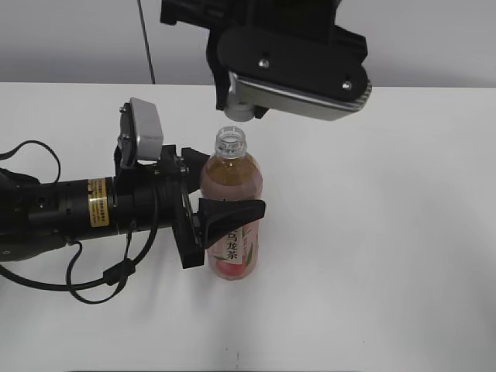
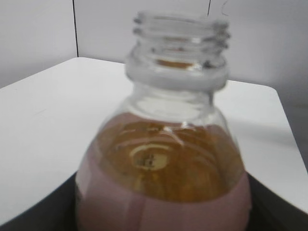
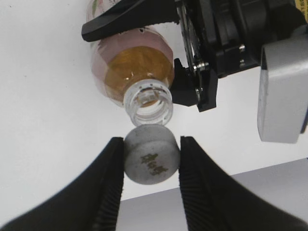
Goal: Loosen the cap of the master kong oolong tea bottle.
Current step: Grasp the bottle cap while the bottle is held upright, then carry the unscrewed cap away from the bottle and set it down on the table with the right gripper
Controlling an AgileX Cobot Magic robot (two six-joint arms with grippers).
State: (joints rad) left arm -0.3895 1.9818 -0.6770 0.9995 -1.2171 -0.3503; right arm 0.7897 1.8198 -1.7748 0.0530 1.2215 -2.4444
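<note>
Cap off and held above the open bottle, which stands clamped on the white table.

In the exterior view the left arm lies flat along the table (image 1: 403,232) from 9 o'clock, and the left gripper (image 1: 221,194) has its jaws clamped on the body of the master kong oolong tea bottle (image 1: 231,194), upright near the middle. The right gripper (image 1: 242,111) hangs from 12 o'clock just over the open neck, with only a sliver of the cap (image 1: 243,113) showing under it. The right wrist view looks down and shows what the exterior view hides: the two black fingers (image 3: 108,178) pinch the cap (image 3: 151,161) by its sides, its printed top facing the camera, clear of the neck at 12 o'clock. The left wrist view shows the bare threaded neck (image 2: 178,48) and amber tea close up, blurred.
</note>
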